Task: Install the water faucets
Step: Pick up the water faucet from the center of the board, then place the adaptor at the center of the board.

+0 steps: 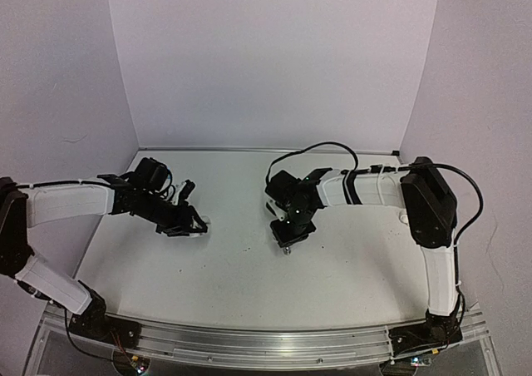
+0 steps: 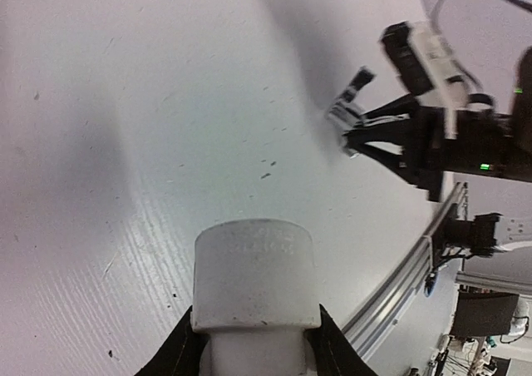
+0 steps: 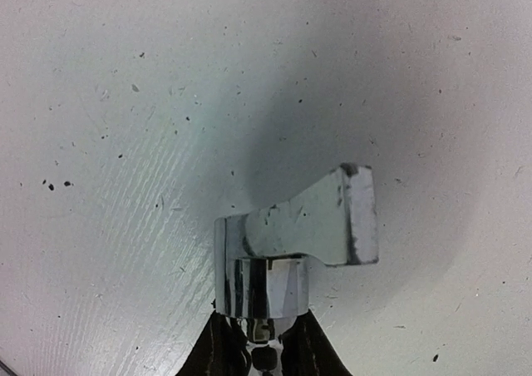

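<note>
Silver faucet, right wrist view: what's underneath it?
Only bare table shows beneath the silver faucet. Its stem end is covered by the right gripper.

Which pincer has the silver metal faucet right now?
The right pincer, shut on the shiny silver faucet. The left pincer grips a white cylindrical fitting instead.

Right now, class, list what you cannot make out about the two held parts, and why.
Right wrist view: base of the silver faucet, hidden between the fingers of the right hand and cut off by the bottom edge.
Left wrist view: lower end of the white pipe fitting, cut off by the bottom edge.
Top view: both parts, too small and under the hands.
</note>
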